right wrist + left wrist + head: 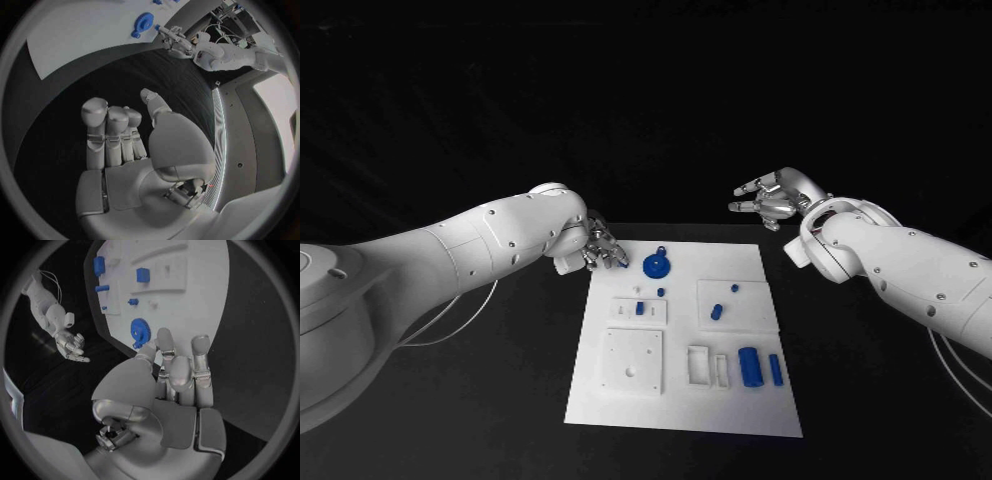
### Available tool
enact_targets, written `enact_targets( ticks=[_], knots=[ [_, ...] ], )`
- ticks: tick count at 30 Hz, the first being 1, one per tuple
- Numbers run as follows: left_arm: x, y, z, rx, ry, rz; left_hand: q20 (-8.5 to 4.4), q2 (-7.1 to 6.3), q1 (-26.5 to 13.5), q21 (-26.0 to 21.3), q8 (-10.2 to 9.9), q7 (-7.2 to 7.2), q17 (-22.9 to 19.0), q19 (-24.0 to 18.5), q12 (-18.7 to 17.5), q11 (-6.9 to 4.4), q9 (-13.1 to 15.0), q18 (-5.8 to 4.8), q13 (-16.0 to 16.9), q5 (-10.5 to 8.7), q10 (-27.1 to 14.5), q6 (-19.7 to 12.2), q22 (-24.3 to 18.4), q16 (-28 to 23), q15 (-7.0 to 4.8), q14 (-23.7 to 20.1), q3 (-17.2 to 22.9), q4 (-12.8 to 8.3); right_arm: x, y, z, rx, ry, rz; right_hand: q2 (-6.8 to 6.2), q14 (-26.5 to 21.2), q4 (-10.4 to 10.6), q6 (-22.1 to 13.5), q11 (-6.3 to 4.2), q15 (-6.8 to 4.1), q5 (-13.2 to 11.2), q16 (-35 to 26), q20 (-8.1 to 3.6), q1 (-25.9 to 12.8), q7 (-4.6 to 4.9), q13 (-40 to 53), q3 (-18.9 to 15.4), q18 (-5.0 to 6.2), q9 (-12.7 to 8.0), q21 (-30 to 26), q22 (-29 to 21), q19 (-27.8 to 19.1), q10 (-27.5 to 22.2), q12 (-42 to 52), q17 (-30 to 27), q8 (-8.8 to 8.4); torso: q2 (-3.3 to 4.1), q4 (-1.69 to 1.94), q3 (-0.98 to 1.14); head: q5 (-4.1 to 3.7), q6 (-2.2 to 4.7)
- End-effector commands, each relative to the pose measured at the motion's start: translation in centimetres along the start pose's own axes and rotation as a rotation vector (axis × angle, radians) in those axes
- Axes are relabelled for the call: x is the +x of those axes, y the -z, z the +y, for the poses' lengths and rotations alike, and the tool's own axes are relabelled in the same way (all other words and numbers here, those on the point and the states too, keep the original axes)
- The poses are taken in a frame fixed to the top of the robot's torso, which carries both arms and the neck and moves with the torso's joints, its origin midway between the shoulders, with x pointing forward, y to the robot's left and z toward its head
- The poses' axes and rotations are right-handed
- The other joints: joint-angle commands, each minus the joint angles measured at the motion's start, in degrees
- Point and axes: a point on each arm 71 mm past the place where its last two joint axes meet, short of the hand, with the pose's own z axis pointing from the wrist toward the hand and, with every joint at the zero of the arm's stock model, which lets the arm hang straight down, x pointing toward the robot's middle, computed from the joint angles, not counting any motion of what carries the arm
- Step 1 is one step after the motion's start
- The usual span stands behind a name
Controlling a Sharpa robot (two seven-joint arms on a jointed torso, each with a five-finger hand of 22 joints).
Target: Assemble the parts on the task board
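The white task board (682, 340) lies in the middle of the black table. A blue gear (656, 265) lies flat near its far edge, with small blue pegs (715, 311) mid-board and a blue cylinder (750, 366) and bar (776, 369) nearer me. My left hand (596, 247) hovers at the board's far left corner, just left of the gear. Its fingers (178, 372) grip a small blue piece near the gear (140, 331). My right hand (769, 200) hangs beyond the far right corner, and the right wrist view shows its fingers (119, 135) close together, holding nothing.
Raised white fixtures stand on the board: a square plate (632, 362) at front left and slotted blocks (707, 366) beside the cylinder. Black table surrounds the board on all sides. A thin cable (459, 320) trails under my left arm.
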Motion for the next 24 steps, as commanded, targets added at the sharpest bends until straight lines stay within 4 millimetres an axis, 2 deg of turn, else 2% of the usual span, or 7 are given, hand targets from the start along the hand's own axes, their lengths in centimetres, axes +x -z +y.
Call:
enact_targets(
  ticks=[1, 4, 5, 6, 13, 16, 24],
  knots=[
    [0.1, 0.4, 0.0, 0.027, 0.097, -0.026, -0.04, -1.09, -1.81, 0.62, 0.43, -2.18, 0.54, 0.63, 0.62, -0.51, 22.13, -0.15, -0.4, 1.69, 2.52, 2.66, 1.71, 0.11, 0.05, 0.61, 4.46, -2.79, 0.1, 0.0, 0.0, -0.004, 0.008, 0.017, -0.11, 0.03, 0.09, 0.4, -0.15, -0.08, 0.28, -0.11, 0.16, -0.73, 0.1, 0.0, 0.39, 0.61, -0.08, 0.03, 5.1, 1.49, 0.02, 0.15, 0.03, -0.14, -0.06, 0.12, 0.05, 0.0, 0.02],
    [0.3, 0.9, 0.3, 0.031, 0.12, -0.031, -0.04, -1.51, -2.44, 0.78, -0.31, -2.33, 0.85, 0.7, 0.87, -0.55, 23.52, -0.12, -0.65, 2.83, 2.53, 3.31, 1.7, 0.1, 0.01, 0.76, 5.25, -3.11, 0.0, 0.0, -0.1, -0.002, 0.009, 0.019, -0.11, 0.03, 0.09, 0.4, -0.15, -0.08, 0.28, -0.11, 0.16, -0.73, 0.1, 0.0, 0.39, 0.61, -0.08, 0.03, 5.1, 1.49, 0.02, 0.15, 0.03, -0.14, -0.15, 0.22, 0.08, 0.12, 0.04],
    [0.4, 1.1, 0.4, 0.034, 0.126, -0.032, -0.04, -1.63, -2.53, 0.86, -0.3, -2.36, 0.9, 0.74, 0.91, -0.58, 23.69, -0.13, -0.68, 3.32, 2.54, 3.47, 1.72, 0.09, 0.01, 0.78, 5.35, -3.17, 0.0, 0.0, -0.2, -0.001, 0.009, 0.019, -0.11, 0.03, 0.09, 0.4, -0.15, -0.08, 0.28, -0.11, 0.16, -0.73, 0.1, 0.0, 0.39, 0.61, -0.08, 0.03, 5.1, 1.49, 0.02, 0.15, 0.03, -0.14, -0.2, 0.29, 0.11, 0.11, 0.04],
    [0.6, 1.4, 0.4, 0.037, 0.132, -0.033, -0.04, -1.92, -2.74, 0.95, -0.23, -2.46, 1.02, 0.78, 1.02, -0.66, 23.92, -0.12, -0.71, 4.58, 2.57, 3.82, 1.74, 0.15, -0.02, 0.83, 5.43, -3.27, -0.1, 0.1, -0.2, 0.0, 0.009, 0.019, -0.11, 0.03, 0.09, 0.4, -0.15, -0.08, 0.28, -0.11, 0.16, -0.73, 0.1, 0.0, 0.39, 0.61, -0.08, 0.03, 5.1, 1.49, 0.02, 0.15, 0.03, -0.14, -0.23, 0.33, 0.13, 0.1, 0.02],
    [2.1, 3.5, 1.0, 0.056, 0.156, -0.038, 0.02, -3.01, -4.51, 1.63, -0.33, -2.95, 1.68, 1.04, 1.88, -1.01, 26.2, -0.01, -1.26, 7.54, 2.64, 5.5, 1.84, 0.44, -0.13, 0.98, 6.97, -3.74, -0.3, 0.2, -0.5, 0.008, 0.012, 0.019, -0.11, 0.03, 0.09, 0.4, -0.15, -0.08, 0.28, -0.11, 0.16, -0.73, 0.1, 0.0, 0.39, 0.61, -0.08, 0.03, 5.1, 1.49, 0.02, 0.15, 0.03, -0.14, -0.6, 0.79, 0.32, 0.05, -0.29],
    [2.8, 4.4, 1.4, 0.06, 0.161, -0.042, 0.08, -3.32, -5.03, 1.93, -0.15, -3.15, 1.74, 1.11, 2.69, -0.69, 27.67, 0.01, -1.15, 8.6, 2.68, 6.28, 1.88, 0.52, -0.12, 1.04, 7.16, -3.8, -0.4, 0.2, -0.7, 0.011, 0.014, 0.018, -0.11, 0.03, 0.09, 0.4, -0.15, -0.08, 0.28, -0.11, 0.16, -0.73, 0.1, 0.0, 0.39, 0.61, -0.08, 0.03, 5.1, 1.49, 0.02, 0.15, 0.03, -0.14, -0.77, 0.96, 0.4, 0.02, -0.39],
    [4.6, 5.8, 3.3, 0.046, 0.172, -0.055, 0.45, -3.48, -5.87, 2.67, -0.27, -3.69, 2.18, 1.22, 3.53, -0.87, 31.2, 0.31, -1.45, 8.83, 2.71, 7.87, 1.98, 1.07, -0.1, 1.15, 7.35, -3.37, -0.7, 0.3, -1.0, 0.022, 0.017, 0.019, -0.12, 0.0, 0.04, 0.4, -0.15, -0.08, 0.3, -0.14, 0.17, -0.64, 0.08, -0.02, 0.39, 0.61, -0.09, -0.12, 5.06, 1.44, -0.01, 0.11, 0.02, -0.15, -1.06, 1.16, 0.46, 0.19, -0.77]
  ],
)
